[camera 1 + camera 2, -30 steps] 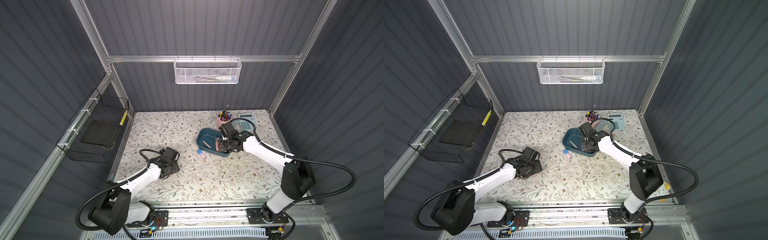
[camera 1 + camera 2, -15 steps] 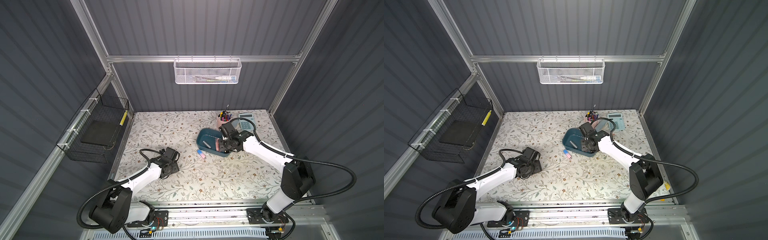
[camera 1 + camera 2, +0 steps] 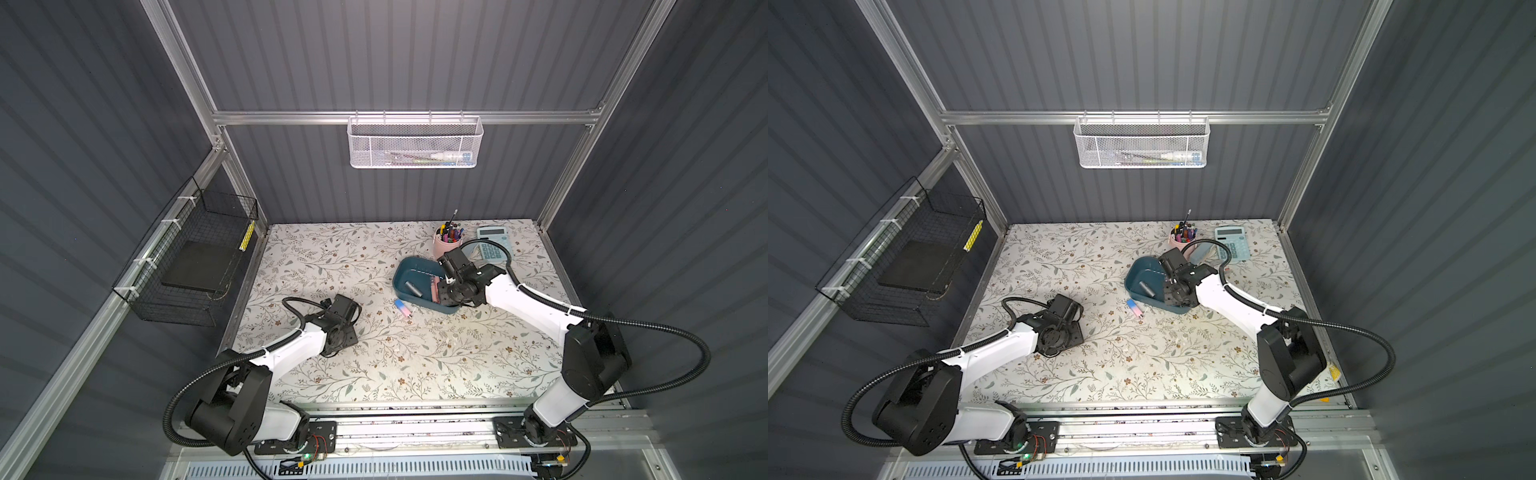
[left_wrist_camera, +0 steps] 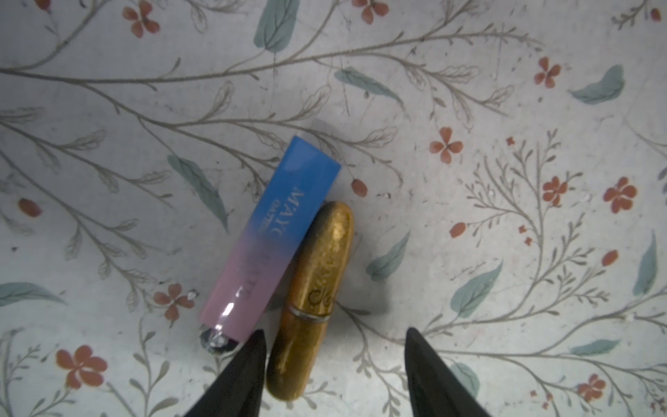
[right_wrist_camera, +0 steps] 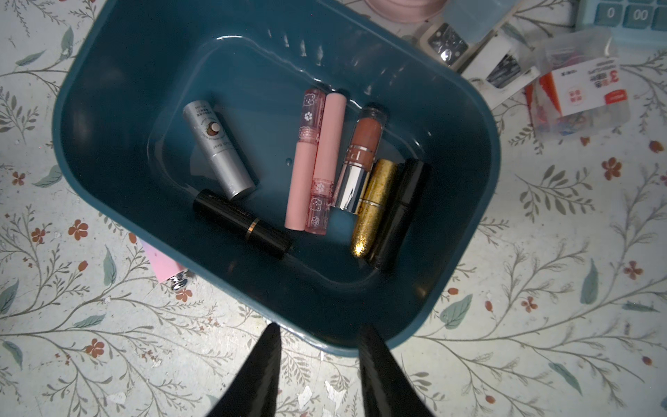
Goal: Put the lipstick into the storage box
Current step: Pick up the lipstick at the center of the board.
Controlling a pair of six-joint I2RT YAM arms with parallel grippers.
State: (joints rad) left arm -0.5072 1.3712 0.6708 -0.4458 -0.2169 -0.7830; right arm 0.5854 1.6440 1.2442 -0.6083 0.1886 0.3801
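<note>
The gold lipstick (image 4: 312,303) is lying on the counter (image 4: 469,90) against a blue-pink lipstick (image 4: 274,231) — well away from the storage box (image 5: 108,108). The left pincer (image 4: 334,331) and right pincer (image 5: 319,326) are both gaping — grasping nothing.

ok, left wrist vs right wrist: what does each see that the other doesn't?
Left wrist only: a gold lipstick lying against a blue-pink lipstick, by the open left fingers. Right wrist only: the storage box holding seven tubes, a calculator corner, a clip box. Both: a blue-pink lipstick, but not the same one (right wrist catches just the pink end of another beside the box) and the floral cloth.
</note>
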